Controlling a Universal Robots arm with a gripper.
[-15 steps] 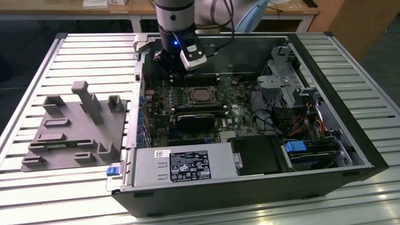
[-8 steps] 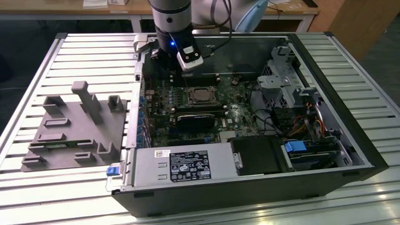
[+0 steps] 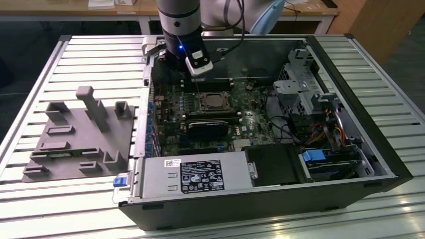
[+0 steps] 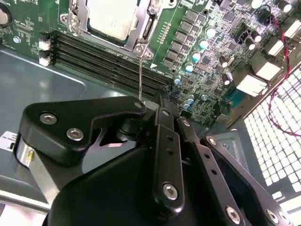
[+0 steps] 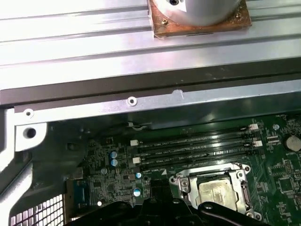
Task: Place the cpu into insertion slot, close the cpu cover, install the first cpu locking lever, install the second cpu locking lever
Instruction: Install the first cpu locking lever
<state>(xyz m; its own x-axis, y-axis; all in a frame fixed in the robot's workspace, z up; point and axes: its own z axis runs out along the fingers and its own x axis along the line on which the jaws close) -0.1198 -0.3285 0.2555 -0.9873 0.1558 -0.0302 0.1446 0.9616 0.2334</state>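
Note:
The cpu [image 3: 214, 101] lies with its dull silver top up in the insertion slot [image 3: 201, 94] on the green board. In both wrist views the cpu [image 4: 110, 19] [image 5: 217, 193] has the cpu cover [image 4: 141, 21] [image 5: 187, 182] lying flat as a silver frame around it. A thin wire locking lever [image 4: 140, 75] stands upright from a corner of the slot. My gripper [image 4: 148, 103] [image 3: 197, 73] sits at the lever's upper end, its black fingers drawn together beside the wire. The gripper's dark body [image 5: 155, 212] hides the slot's near edge in the first wrist view.
The open computer case [image 3: 371, 149] lies on a slatted metal table [image 3: 93, 55]. Long black memory slots [image 5: 197, 147] run beside the socket, and a black heatsink block [image 3: 211, 128] lies past it. A grey fixture [image 3: 79, 134] stands at the exterior view's left. The case wall [image 5: 141, 101] is close behind the arm.

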